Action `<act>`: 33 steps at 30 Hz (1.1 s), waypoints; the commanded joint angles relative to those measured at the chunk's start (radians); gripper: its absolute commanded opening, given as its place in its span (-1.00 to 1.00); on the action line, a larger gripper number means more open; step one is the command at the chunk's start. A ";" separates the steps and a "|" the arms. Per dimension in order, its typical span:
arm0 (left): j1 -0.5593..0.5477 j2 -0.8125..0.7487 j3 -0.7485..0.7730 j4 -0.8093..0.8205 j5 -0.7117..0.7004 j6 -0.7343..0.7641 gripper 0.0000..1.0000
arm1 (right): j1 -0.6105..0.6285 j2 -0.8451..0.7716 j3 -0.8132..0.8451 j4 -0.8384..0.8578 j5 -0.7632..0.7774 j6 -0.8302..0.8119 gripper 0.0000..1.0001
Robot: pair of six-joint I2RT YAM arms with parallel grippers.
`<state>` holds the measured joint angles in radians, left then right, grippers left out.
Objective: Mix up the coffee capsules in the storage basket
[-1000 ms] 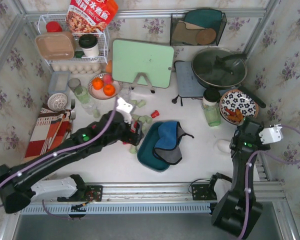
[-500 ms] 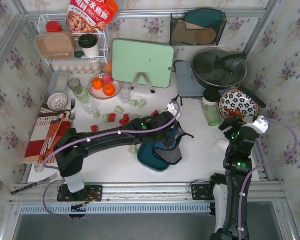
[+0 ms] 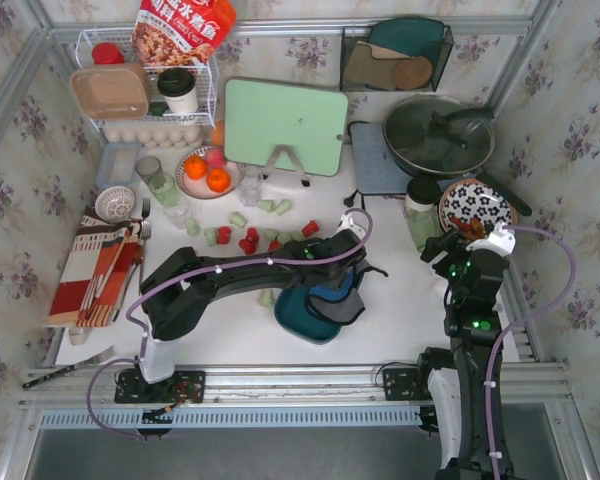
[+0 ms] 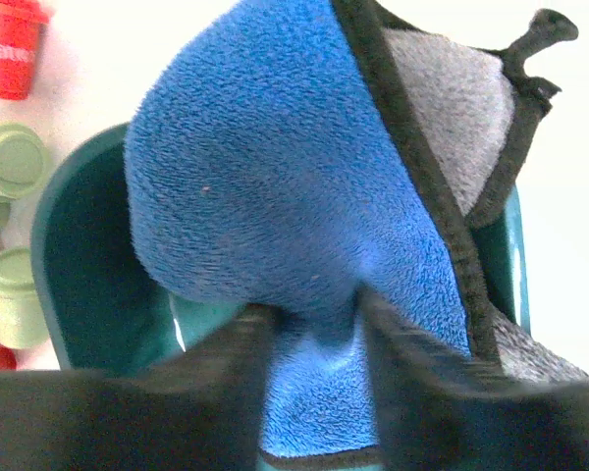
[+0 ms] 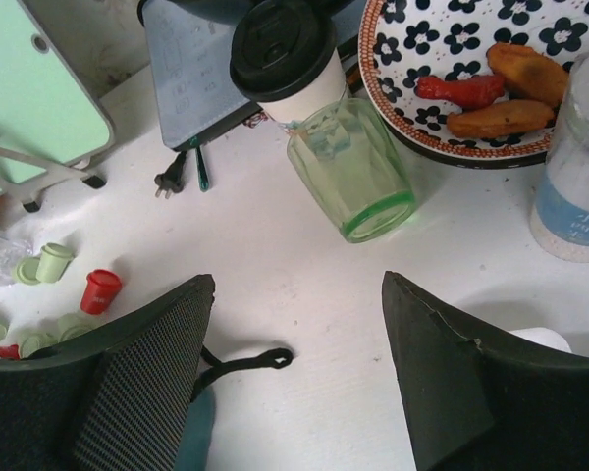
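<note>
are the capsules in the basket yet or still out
Out: the red and green capsules lie on the table beside the basket, whose visible part holds only a blue cloth.

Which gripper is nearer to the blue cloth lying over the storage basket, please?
Left. The left gripper is right at the blue cloth, fingers straddling a fold above the storage basket; the right gripper hangs well apart, near the green glass.

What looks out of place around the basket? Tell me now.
A blue and grey cloth is draped inside the storage basket, covering most of it, while the coffee capsules lie scattered on the table beside it.
</note>
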<state>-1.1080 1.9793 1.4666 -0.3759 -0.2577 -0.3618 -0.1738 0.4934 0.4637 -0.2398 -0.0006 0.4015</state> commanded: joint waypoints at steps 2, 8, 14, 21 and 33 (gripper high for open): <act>0.021 -0.041 -0.055 0.138 0.002 -0.014 -0.94 | 0.008 0.018 0.004 0.049 -0.048 -0.019 0.52; 0.022 -0.257 -0.136 0.187 0.030 0.063 -1.00 | 0.020 0.041 0.009 0.064 -0.085 -0.021 0.47; 0.022 -0.462 -0.179 0.194 0.045 0.153 -1.00 | 0.040 0.072 -0.017 0.156 -0.225 -0.034 0.45; 0.022 -0.575 -0.193 0.162 0.095 0.228 -1.00 | 0.099 0.033 -0.032 0.291 -0.382 -0.042 0.46; 0.021 -0.677 -0.199 0.185 0.128 0.309 -1.00 | 0.365 0.124 0.022 0.719 -0.620 -0.219 0.78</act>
<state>-1.0866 1.3205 1.2579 -0.2302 -0.1574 -0.1230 0.1062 0.5236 0.4389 0.2871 -0.5190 0.3099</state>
